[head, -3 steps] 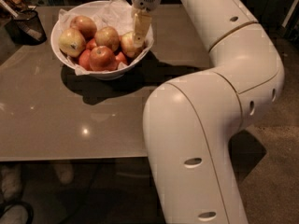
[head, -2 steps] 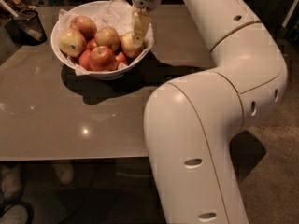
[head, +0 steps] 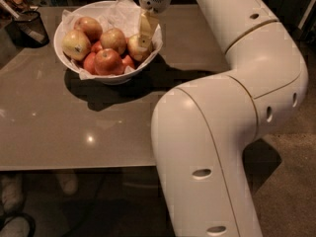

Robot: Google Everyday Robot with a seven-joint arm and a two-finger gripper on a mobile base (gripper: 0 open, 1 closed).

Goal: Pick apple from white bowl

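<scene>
While over one bowl (head: 116,77), one hand (head: 143,41).

Dim overhead light: table (head: 49,132) glints, white bowl (head: 114,78) casts shadow, hand (head: 143,41) at its rim.

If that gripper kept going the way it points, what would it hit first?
Probably the apple at the right side of the white bowl: the gripper points down right at it, though depth is hard to judge.
</scene>
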